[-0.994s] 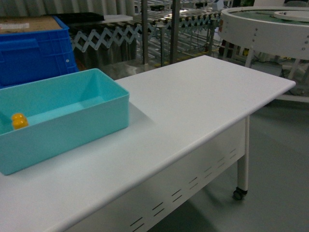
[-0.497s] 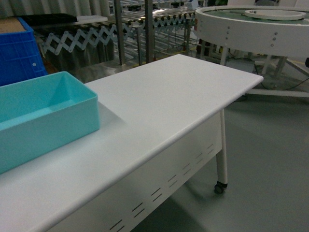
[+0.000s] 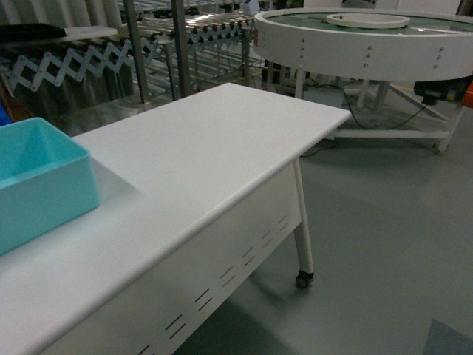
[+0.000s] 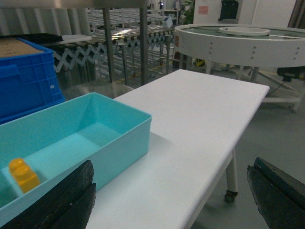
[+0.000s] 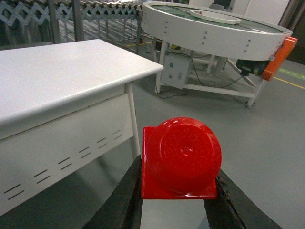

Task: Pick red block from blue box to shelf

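Right wrist view fills with the red block (image 5: 181, 160), clamped between the two dark fingers (image 5: 125, 200) of the right gripper (image 5: 177, 202), stud facing the lens; the rear ends of the fingers are cut off by the lower edge. Beyond the fingers stands the white table (image 5: 57, 76). Left wrist view shows the left gripper (image 4: 171, 200) spread wide and holding nothing, only its finger edges in frame, with the blue box (image 4: 119, 138) ahead between them, a yellow brick (image 4: 23, 174) inside.
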